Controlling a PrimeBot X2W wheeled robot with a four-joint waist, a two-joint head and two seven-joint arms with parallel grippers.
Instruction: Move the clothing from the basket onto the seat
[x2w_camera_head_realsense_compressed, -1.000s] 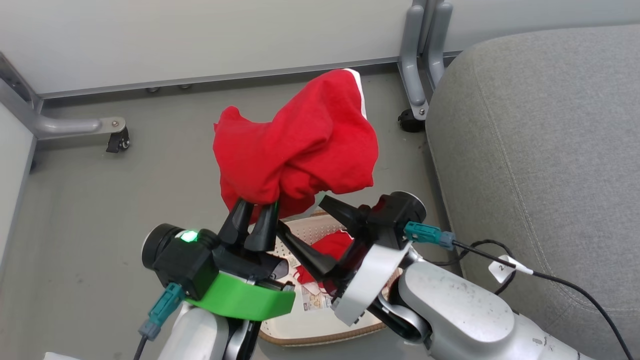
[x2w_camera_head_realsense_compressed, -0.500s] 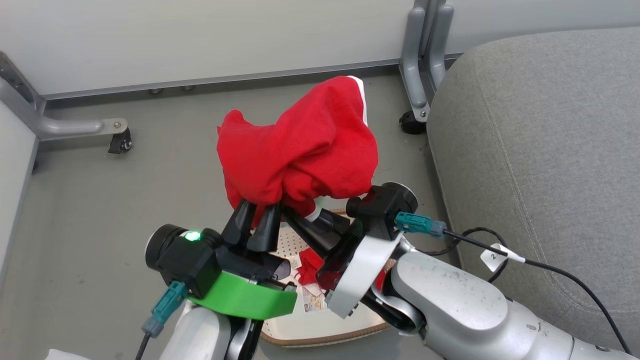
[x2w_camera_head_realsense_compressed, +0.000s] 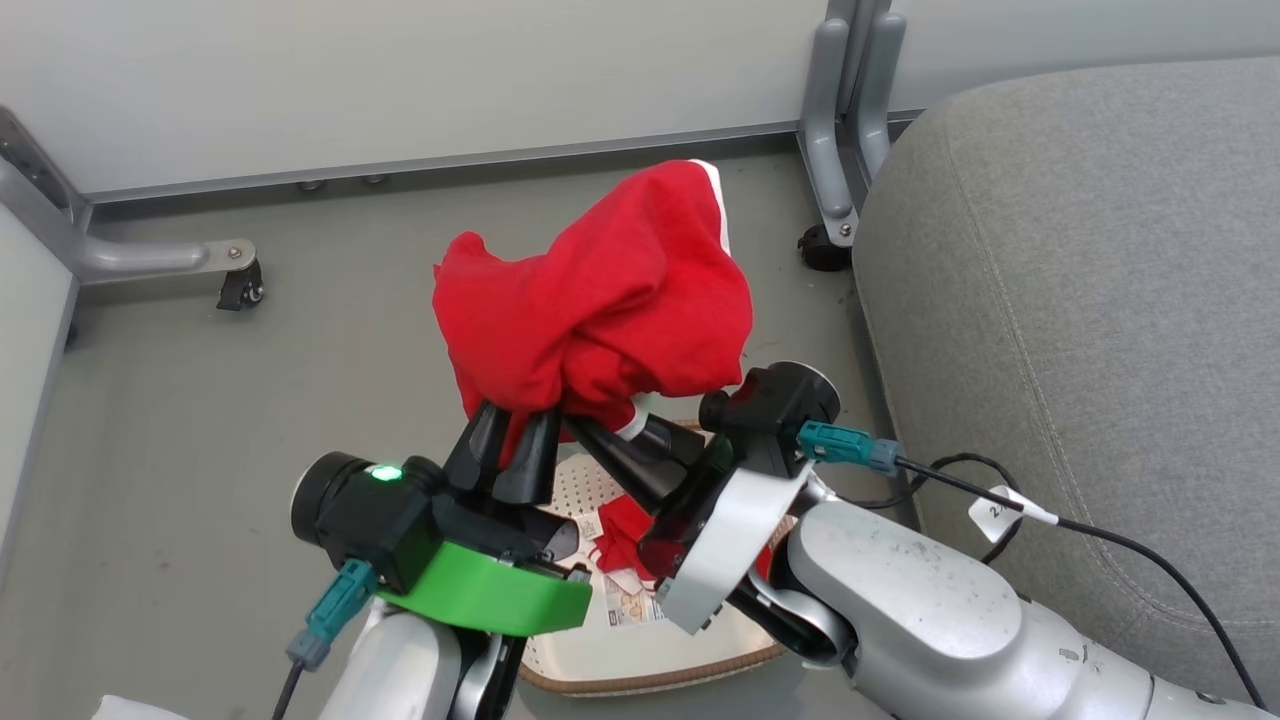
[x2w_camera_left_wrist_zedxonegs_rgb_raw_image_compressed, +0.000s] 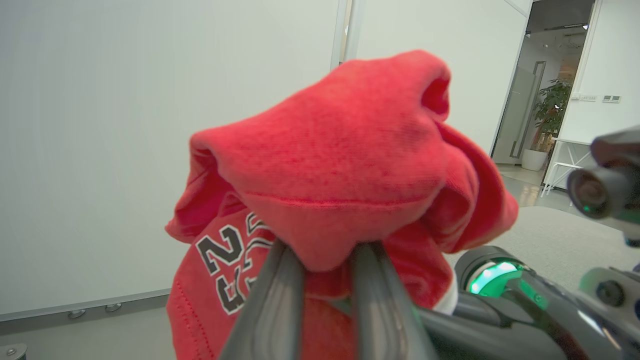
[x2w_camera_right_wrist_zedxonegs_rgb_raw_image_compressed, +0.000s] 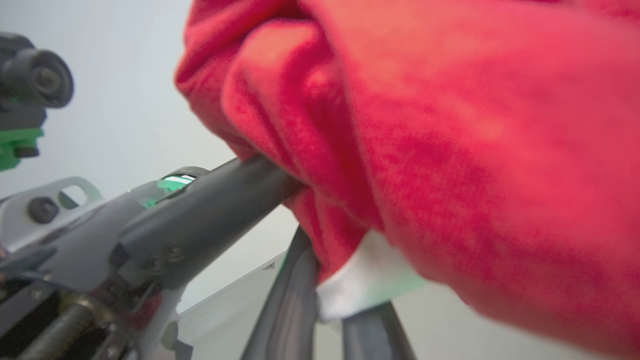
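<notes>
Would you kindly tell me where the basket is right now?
In the head view the basket sits on the floor at bottom centre, below the held clothing, left of the grey seat.

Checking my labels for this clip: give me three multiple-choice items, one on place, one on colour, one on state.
1. Where is the red jersey? A on the floor; B held up over the basket; C inside the basket.
2. The collar behind the left tool is: A green; B blue; C yellow.
3. The right tool is: A wide open; B shut on the jersey; C shut on the basket.
Key: B, both tools hold it aloft; A, plainly green; B, it pinches the jersey's white edge.
</notes>
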